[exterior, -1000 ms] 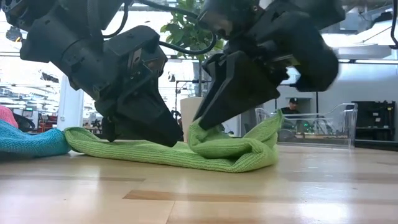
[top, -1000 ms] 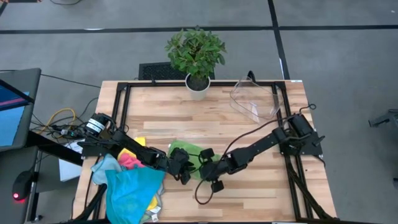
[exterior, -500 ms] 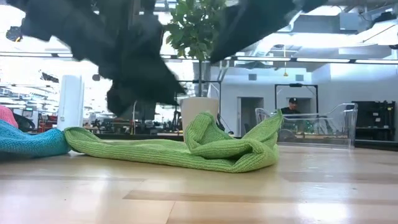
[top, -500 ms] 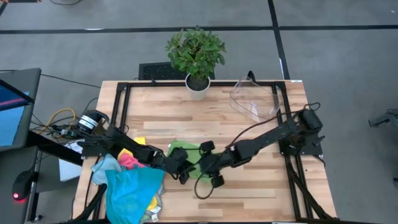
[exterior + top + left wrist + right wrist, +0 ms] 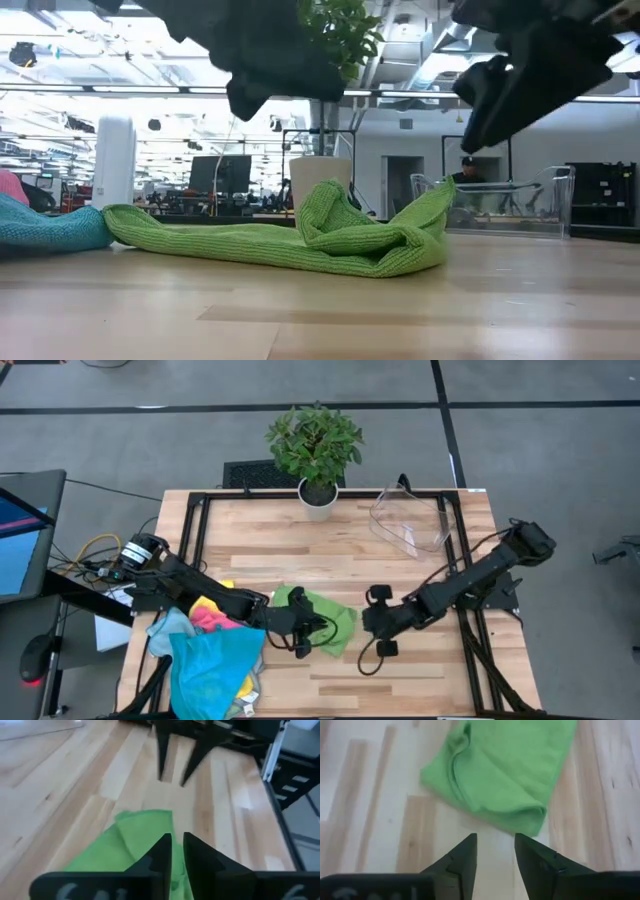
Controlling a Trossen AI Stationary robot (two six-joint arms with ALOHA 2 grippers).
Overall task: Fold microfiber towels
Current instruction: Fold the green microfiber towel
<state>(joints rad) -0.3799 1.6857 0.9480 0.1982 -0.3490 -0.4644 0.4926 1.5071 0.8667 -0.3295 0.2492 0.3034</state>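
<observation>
One green towel lies rumpled between two raised grippers

One bright green microfiber towel (image 5: 322,619) lies on the pale wooden slatted table (image 5: 330,540), partly flat and partly bunched into a soft fold at the end nearer the right arm; in the low view the same towel (image 5: 300,238) rests on the wood with neither gripper touching it; the left gripper (image 5: 305,635) hangs above the towel's near edge, its dark fingers (image 5: 165,851) drawn almost together with only a thin slit between them, holding nothing; the right gripper (image 5: 378,622) hovers over bare wood just beside the towel's folded end, its fingers (image 5: 465,854) standing apart and empty; a heap of other microfiber towels (image 5: 212,652) in teal blue, pink and yellow sits at the table's left front corner, touching the green one's far end in the low view; a leafy green plant in a white pot (image 5: 317,448) stands at the back edge, and a clear plastic bin (image 5: 410,520) lies near the back right corner, well apart from the towel.
</observation>
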